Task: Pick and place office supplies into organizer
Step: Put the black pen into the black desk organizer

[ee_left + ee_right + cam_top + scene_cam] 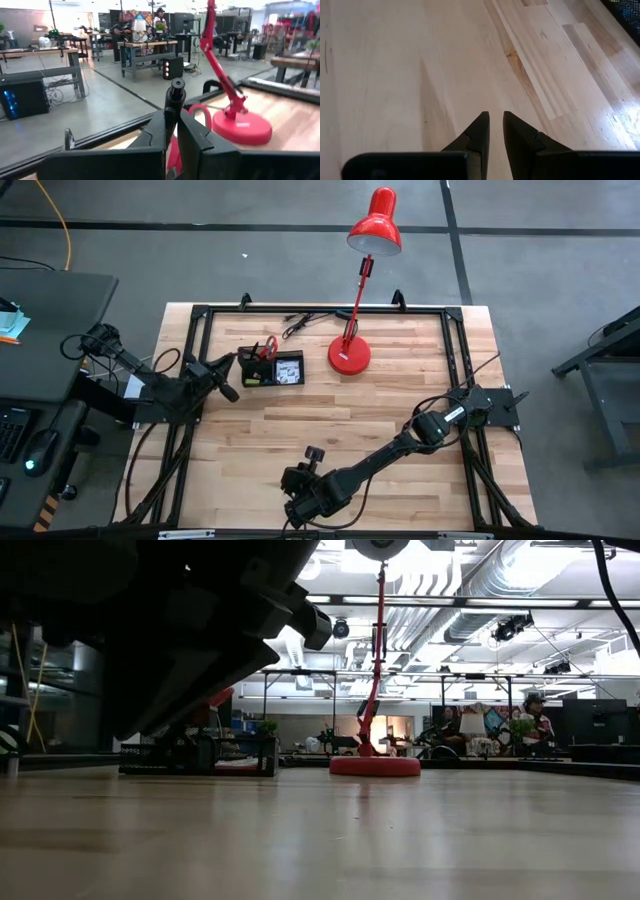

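Two arms: both over the table (400,420).
Lamp: red lamp (352,350), far centre, base just right of the organizer.
Organizer: black organizer (272,370), far left; red-handled scissors (268,347) upright in its cup.
Left gripper: left gripper (226,376) just left of the organizer, clenched on a black pen (175,97).
Right gripper: right gripper (496,129) near edge, fingers nearly together, nothing between.

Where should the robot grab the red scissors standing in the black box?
Probably by the handle loops of the red-handled scissors, coming straight down from above. They seem to stand blades-down in the black rectangular desk organizer, so only the handles stick out.
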Robot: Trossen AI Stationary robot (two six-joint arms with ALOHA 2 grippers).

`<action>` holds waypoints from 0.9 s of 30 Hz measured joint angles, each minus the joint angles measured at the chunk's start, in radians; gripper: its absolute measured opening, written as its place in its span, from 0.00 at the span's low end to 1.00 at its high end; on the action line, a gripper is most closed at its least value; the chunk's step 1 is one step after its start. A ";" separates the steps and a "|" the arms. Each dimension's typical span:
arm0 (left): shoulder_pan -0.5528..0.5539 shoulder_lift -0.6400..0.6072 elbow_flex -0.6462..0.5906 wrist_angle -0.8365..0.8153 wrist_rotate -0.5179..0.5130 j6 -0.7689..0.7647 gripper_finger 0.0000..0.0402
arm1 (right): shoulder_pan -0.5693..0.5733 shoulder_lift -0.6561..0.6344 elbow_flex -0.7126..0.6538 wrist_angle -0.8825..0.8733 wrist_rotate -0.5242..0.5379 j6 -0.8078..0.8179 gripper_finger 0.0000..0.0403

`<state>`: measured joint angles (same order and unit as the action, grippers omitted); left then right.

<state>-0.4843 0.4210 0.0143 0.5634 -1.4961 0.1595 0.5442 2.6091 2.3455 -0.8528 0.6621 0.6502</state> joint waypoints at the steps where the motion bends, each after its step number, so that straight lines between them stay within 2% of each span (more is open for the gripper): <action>1: 0.000 0.000 0.000 -0.040 0.001 -0.030 0.01 | 0.000 0.000 0.000 0.000 0.000 0.000 0.11; 7: 0.000 0.000 0.000 -0.170 0.052 -0.187 0.01 | 0.000 0.000 -0.003 0.005 0.001 0.005 0.11; 10: 0.000 0.000 0.000 -0.172 0.034 -0.191 0.00 | 0.000 0.000 -0.023 0.025 0.001 0.004 0.11; 19: 0.001 0.000 0.041 -0.190 0.083 -0.212 0.00 | 0.000 0.001 -0.040 0.050 0.022 0.004 0.11; 23: 0.001 0.000 0.105 -0.320 0.107 -0.264 0.00 | 0.000 0.001 -0.040 0.051 0.019 0.001 0.12; 27: 0.015 0.000 0.193 -0.528 0.151 -0.370 0.00 | 0.000 0.001 -0.040 0.053 0.018 0.000 0.12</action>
<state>-0.4692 0.4213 0.2074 0.0352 -1.3448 -0.2104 0.5446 2.6102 2.3054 -0.7999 0.6800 0.6505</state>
